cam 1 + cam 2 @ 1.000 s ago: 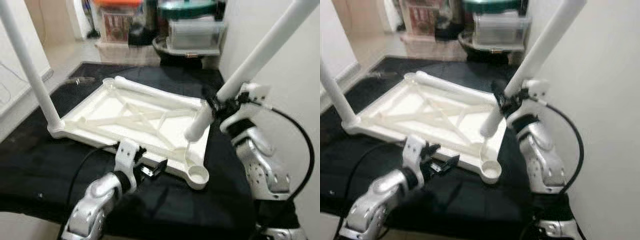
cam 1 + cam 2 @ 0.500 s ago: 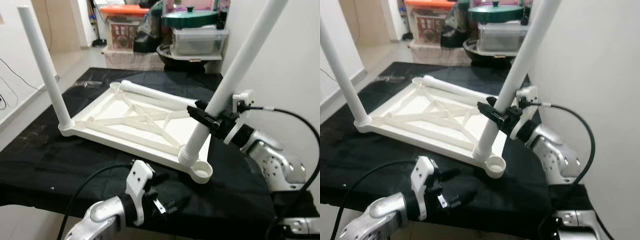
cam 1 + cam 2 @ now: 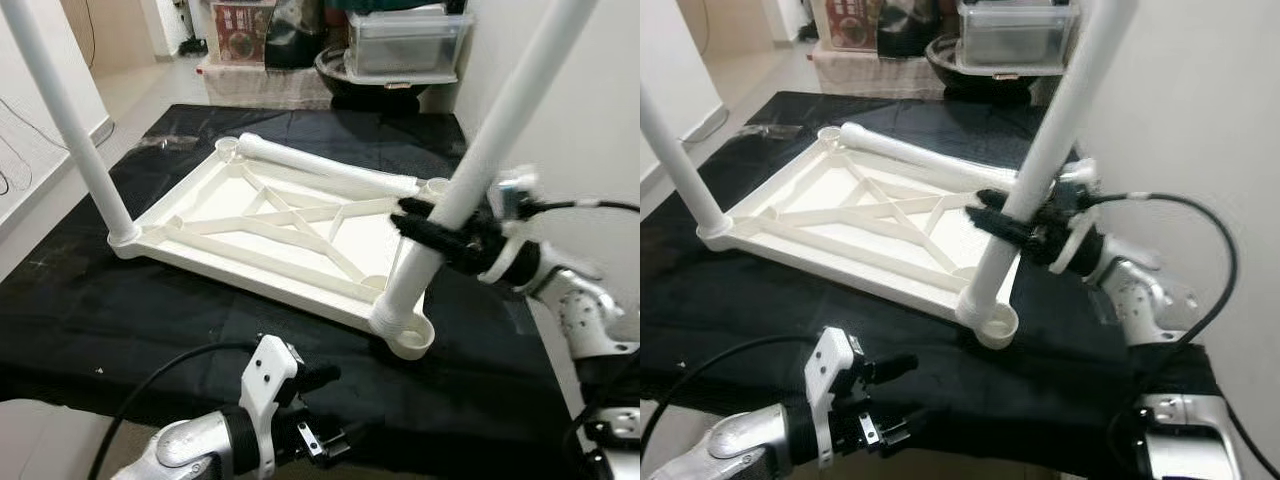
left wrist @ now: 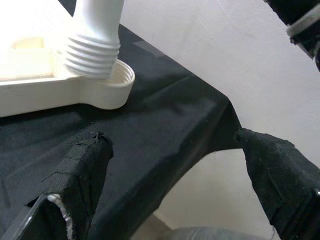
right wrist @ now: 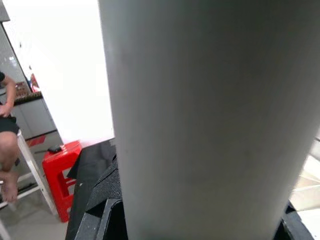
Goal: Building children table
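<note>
The white plastic tabletop (image 3: 270, 235) lies upside down on the counter (image 3: 120, 330), which is draped in black cloth, its ribbed underside facing up. One white leg (image 3: 65, 115) already stands upright in the near left corner socket, and another leg (image 3: 325, 170) lies flat along the tabletop's far edge. The right pincer (image 3: 445, 232) is clamped around a third leg (image 3: 480, 165), black fingers wrapped on either side of the tube about halfway along the part I can see. That leg leans away to the right, and its threaded lower end (image 4: 92, 50) sits at the rim of the near right corner socket (image 3: 412, 340), tilted rather than square in it. The left pincer (image 3: 320, 415) hovers low over the counter's near edge, just in front of that same corner, fingers (image 4: 82, 170) spread well apart and holding nothing. Behind the counter, plastic storage boxes (image 3: 405, 40) are stacked on the floor. In the right wrist view, a red stool (image 5: 62, 172) stands off in the background, with a person (image 5: 7, 130) seated beside it.
</note>
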You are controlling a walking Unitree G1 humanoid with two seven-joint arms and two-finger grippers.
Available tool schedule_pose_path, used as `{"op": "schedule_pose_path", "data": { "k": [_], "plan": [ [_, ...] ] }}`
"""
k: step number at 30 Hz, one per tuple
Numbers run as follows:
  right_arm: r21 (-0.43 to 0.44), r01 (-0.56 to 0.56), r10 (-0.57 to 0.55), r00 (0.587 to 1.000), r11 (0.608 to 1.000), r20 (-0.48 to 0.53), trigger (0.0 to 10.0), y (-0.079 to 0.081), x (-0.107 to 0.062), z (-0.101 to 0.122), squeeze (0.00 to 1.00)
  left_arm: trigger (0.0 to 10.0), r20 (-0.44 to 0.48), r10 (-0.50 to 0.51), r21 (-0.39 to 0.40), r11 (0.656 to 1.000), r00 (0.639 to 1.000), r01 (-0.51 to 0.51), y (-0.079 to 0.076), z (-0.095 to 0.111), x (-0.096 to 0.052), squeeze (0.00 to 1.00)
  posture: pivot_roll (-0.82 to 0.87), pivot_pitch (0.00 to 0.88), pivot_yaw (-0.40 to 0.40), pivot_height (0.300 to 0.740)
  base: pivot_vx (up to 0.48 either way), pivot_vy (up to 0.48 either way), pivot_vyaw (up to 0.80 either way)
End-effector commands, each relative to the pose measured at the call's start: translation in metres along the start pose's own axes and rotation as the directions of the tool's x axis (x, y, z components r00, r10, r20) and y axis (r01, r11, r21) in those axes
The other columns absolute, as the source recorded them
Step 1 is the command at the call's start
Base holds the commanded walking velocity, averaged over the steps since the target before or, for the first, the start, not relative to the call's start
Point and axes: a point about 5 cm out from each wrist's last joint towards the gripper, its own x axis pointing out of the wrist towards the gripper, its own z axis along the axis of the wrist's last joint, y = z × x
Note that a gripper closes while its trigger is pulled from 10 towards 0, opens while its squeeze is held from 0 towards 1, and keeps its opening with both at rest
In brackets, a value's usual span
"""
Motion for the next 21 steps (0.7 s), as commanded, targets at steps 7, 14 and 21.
{"op": "schedule_pose_path", "data": {
  "k": [7,14,21],
  "plan": [
    [0.075,-0.019,0.026,0.996,0.997,-0.091,10.0,-0.005,-0.011,-0.02,0.0,10.0,-0.038,0.003,-0.016,1.0,0.999,-0.004,-0.002,0.0,-0.009,0.0,0.27,0.199,0.013,0.74,0.0,0.0,0.0],
    [0.087,-0.128,0.139,0.981,0.988,-0.134,10.0,0.008,-0.009,-0.026,0.0,10.0,-0.062,0.005,-0.013,1.0,0.998,-0.006,-0.005,0.002,-0.016,0.0,0.28,0.205,0.026,0.74,0.0,0.0,0.0],
    [0.023,-0.125,0.127,0.959,0.992,-0.254,10.0,0.003,-0.01,-0.031,0.0,10.0,-0.072,0.002,-0.019,1.0,0.997,-0.003,-0.006,0.002,-0.018,0.0,0.27,0.2,0.028,0.74,0.0,0.0,0.0]
  ]
}}
